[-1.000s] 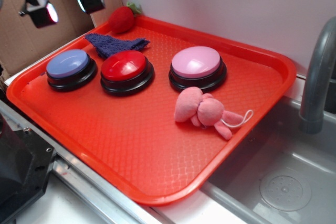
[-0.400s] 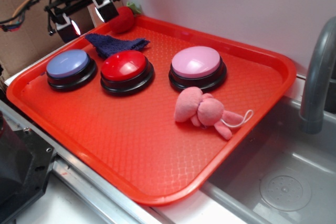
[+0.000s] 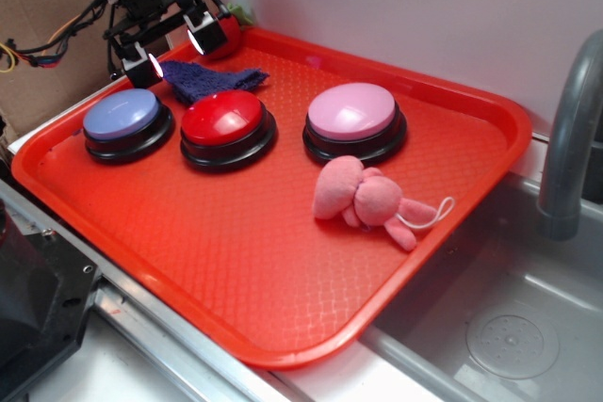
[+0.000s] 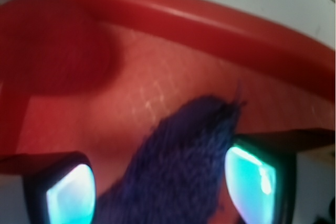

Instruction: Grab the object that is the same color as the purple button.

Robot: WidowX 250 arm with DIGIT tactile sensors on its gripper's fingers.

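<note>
We hold our gripper (image 3: pixel 171 54), fingers apart, just above the purple knitted cloth (image 4: pixel 178 177) between them; next we descend and close.

The gripper (image 3: pixel 175 52) hides most of the strawberry (image 3: pixel 228 37); the wrist view cuts off the blurred cloth (image 4: pixel 173 171).
</note>
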